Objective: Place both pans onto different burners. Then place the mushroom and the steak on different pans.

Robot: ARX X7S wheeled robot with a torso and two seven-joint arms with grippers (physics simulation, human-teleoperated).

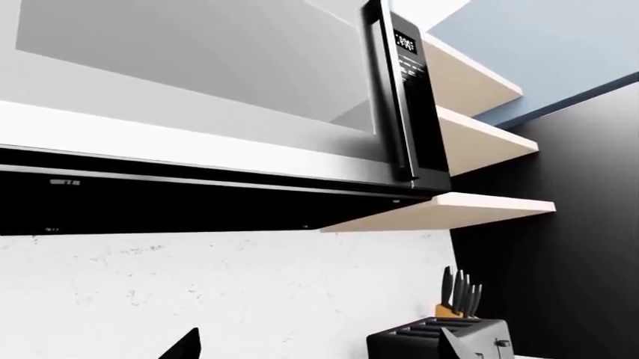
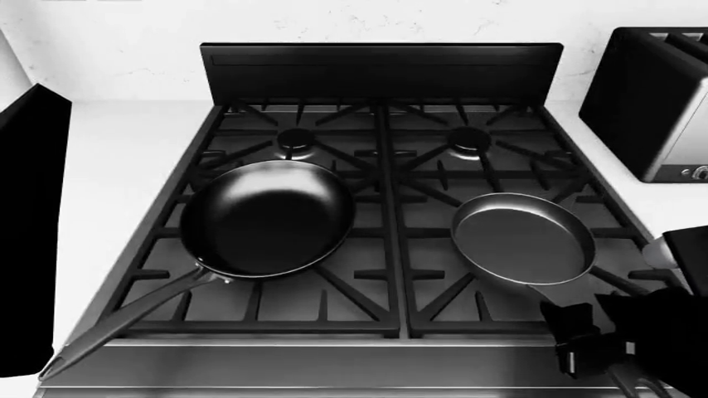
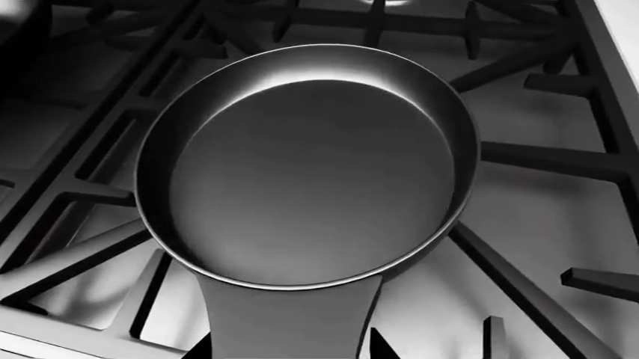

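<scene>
The larger pan (image 2: pixel 265 217) sits on the front-left grate of the stove, its handle pointing to the front left. The smaller, greyer pan (image 2: pixel 526 238) sits on the front-right grate; it also fills the right wrist view (image 3: pixel 304 168). My right gripper (image 2: pixel 586 340) (image 3: pixel 295 348) is at the stove's front right, with its fingertips pressed against both sides of the smaller pan's handle (image 3: pixel 289 318). My left gripper (image 1: pixel 319 348) is raised, open and empty, facing the wall. The two back burners (image 2: pixel 297 141) (image 2: pixel 468 139) are bare. The mushroom and the steak are out of view.
A black toaster (image 2: pixel 652 104) stands on the counter right of the stove; it also shows in the left wrist view (image 1: pixel 429 340) beside a knife block (image 1: pixel 459 299). A microwave (image 1: pixel 405 90) and shelves (image 1: pixel 469 209) hang above. My left arm (image 2: pixel 28 232) stands at the left edge.
</scene>
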